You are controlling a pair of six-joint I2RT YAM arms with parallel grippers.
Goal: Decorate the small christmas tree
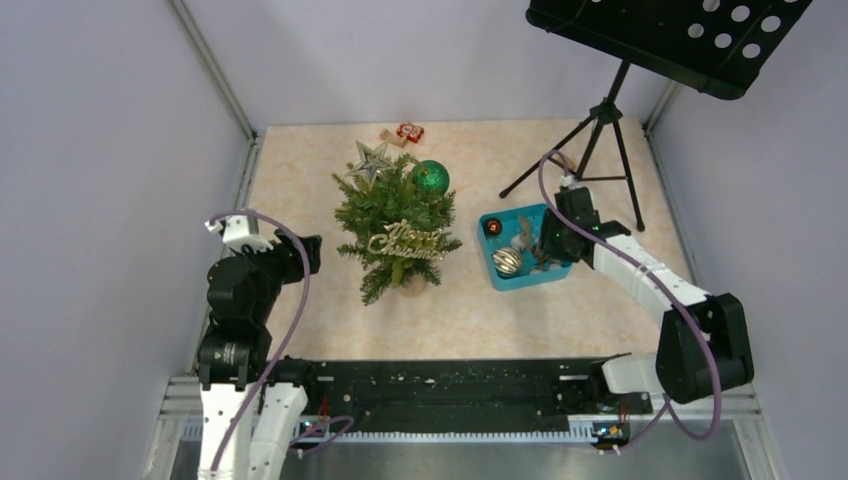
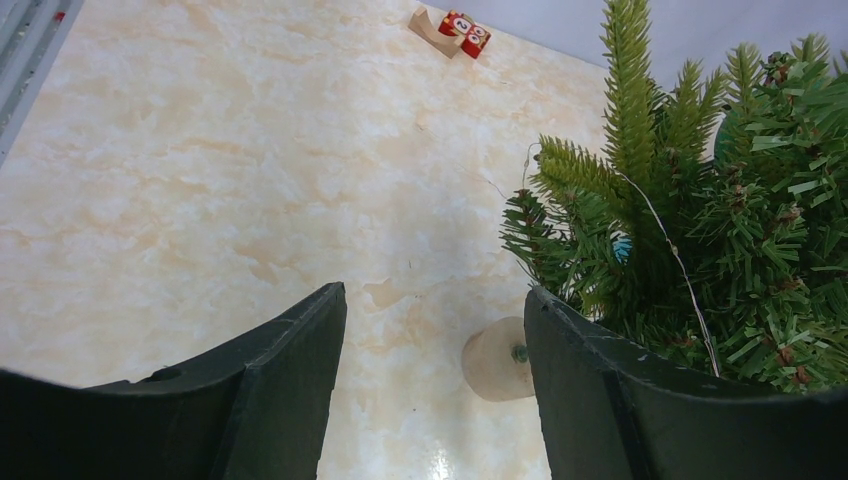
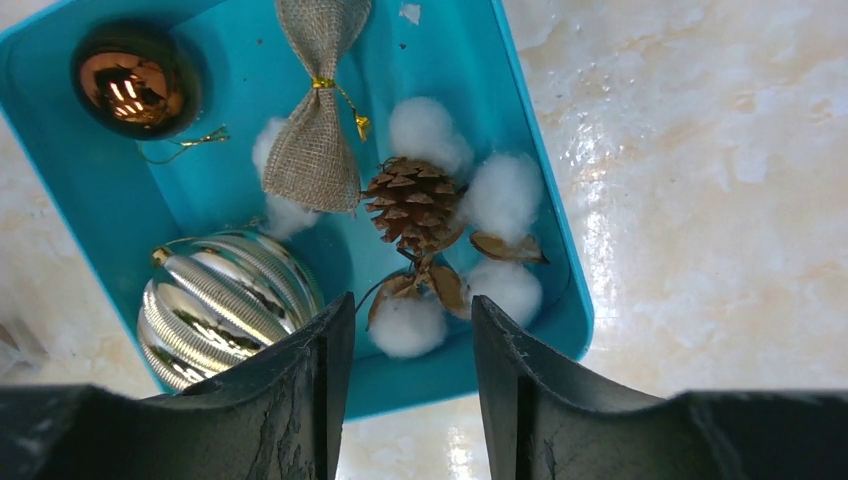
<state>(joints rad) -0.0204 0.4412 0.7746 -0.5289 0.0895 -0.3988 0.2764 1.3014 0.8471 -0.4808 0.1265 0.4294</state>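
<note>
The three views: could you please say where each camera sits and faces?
Top external: above and behind the robot, looking down; left arm and right arm show.
Left wrist: on the left arm, facing forward high over the table at the small christmas tree; its fingers show.
Right wrist: on the right arm, looking down into the teal tray; its fingers show.
Shared: top and left wrist see the tree; top and right wrist, the tray.

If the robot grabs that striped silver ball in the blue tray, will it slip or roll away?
Probably slippery: the silver ball has a glossy, ribbed shell. Being round, it would likely roll if nudged, though the tray wall beside it should stop it. It looks hollow, so likely light and crushable.
</note>
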